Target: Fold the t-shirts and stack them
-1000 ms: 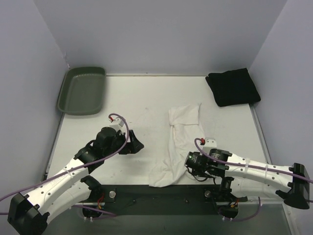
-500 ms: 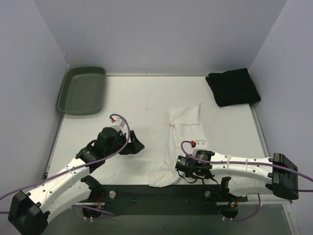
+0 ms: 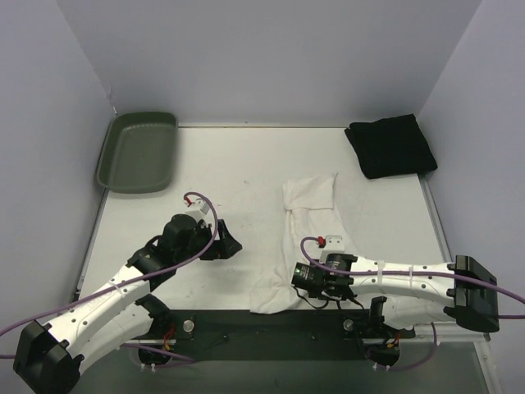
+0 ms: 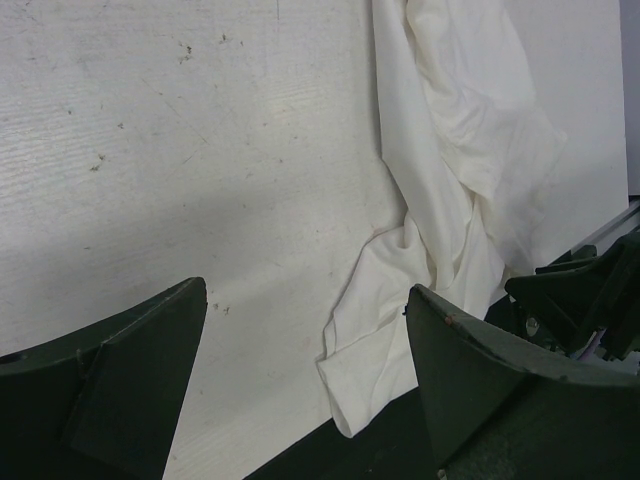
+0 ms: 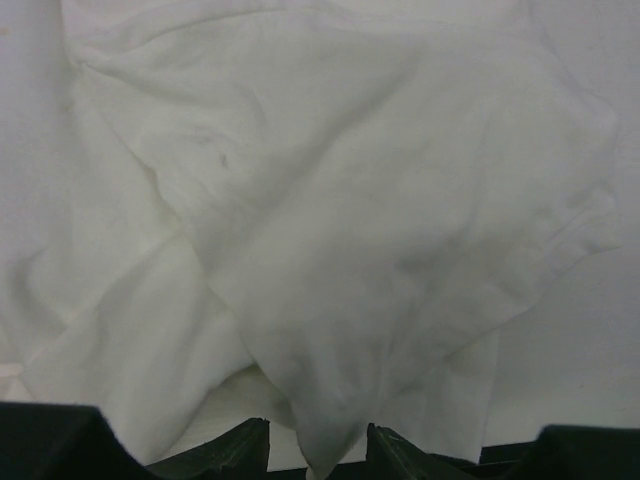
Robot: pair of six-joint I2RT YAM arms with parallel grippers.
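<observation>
Now, white t-shirt (image 3: 308, 197): bunched up in a long strip near the middle of the tabletop (image 3: 246, 164), one end by the front edge.
Black t-shirt (image 3: 390, 146): folded, at the far right corner, well apart.
Right pincer (image 5: 318, 450): half shut at the near end of the white t-shirt, cloth between its fingers; I cannot tell if it holds tight.
Left pincer (image 4: 305, 375): wide open, empty, over bare tabletop beside the strip.
Step, I think: spread the white t-shirt flat.
Do it well: grab only one edge, pull slow and low, let the left pincer take the other side.
Tray (image 3: 138, 152): far left, leave it.
</observation>
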